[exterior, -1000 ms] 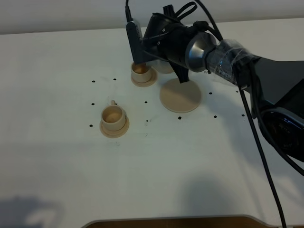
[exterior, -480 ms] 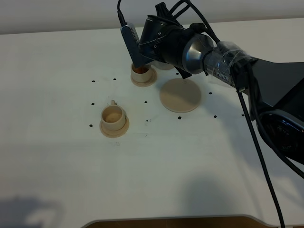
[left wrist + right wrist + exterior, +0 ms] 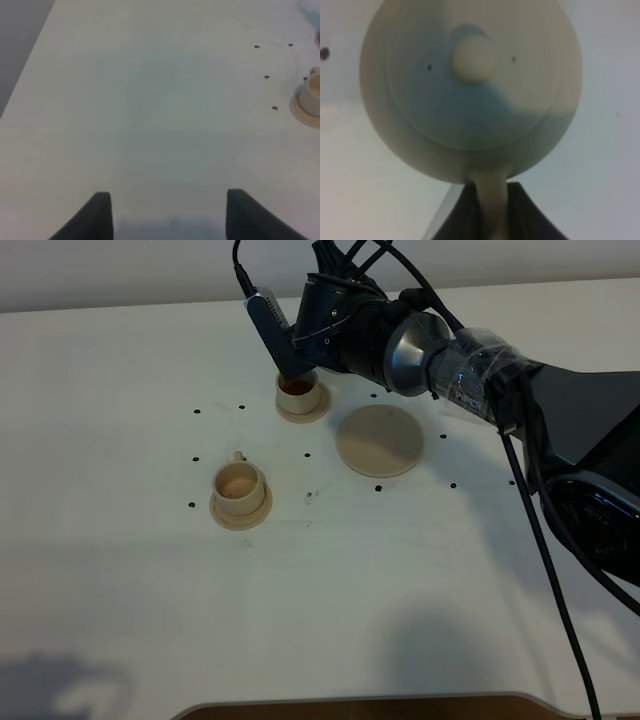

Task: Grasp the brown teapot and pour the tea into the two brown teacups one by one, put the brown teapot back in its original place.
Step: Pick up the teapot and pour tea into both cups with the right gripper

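Observation:
My right gripper (image 3: 322, 332) hangs over the far teacup (image 3: 300, 394) at the back of the table. It is shut on the loop handle of the brown teapot (image 3: 470, 85). The right wrist view shows the teapot's round lid and knob, with the handle (image 3: 492, 200) between the fingers. In the high view the arm hides the teapot. The far teacup holds dark reddish liquid. The near teacup (image 3: 239, 484) stands on its saucer, front left. The wide saucer disc (image 3: 379, 440) lies bare, right of the far cup. My left gripper (image 3: 167, 215) is open over bare table.
The white table (image 3: 150, 590) carries several small black dots around the cups. One teacup on its saucer (image 3: 310, 95) shows at the edge of the left wrist view. The right arm and its cables (image 3: 540, 500) stretch across the right side of the table.
My right gripper has turned and shifted a little up and left over the far cup. The wide saucer disc is now fully uncovered. The left gripper view has no earlier frame.

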{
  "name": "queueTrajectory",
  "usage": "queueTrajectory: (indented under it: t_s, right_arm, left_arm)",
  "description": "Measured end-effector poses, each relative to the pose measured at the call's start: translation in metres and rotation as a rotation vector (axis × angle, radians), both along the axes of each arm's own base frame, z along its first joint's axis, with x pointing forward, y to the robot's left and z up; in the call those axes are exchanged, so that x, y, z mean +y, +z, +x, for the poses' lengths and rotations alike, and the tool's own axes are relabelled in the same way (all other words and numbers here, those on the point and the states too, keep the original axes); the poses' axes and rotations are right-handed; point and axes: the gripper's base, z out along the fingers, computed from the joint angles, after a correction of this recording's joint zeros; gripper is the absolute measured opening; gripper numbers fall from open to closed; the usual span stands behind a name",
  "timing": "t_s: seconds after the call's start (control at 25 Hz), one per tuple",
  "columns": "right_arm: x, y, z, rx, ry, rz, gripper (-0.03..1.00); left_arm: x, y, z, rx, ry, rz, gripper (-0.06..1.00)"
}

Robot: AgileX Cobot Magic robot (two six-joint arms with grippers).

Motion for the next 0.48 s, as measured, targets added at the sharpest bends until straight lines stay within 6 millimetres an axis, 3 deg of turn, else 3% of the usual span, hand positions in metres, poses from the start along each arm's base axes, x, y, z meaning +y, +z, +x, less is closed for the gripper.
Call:
queueTrajectory:
  t_s: [0.48]
  right_arm:
    - [0.0002,0.0022,0.0018,-0.009,0.073,-0.088,0.11]
  left_arm:
    - [0.0000,0.0000,0.0000,0.000,0.000,0.000,0.53]
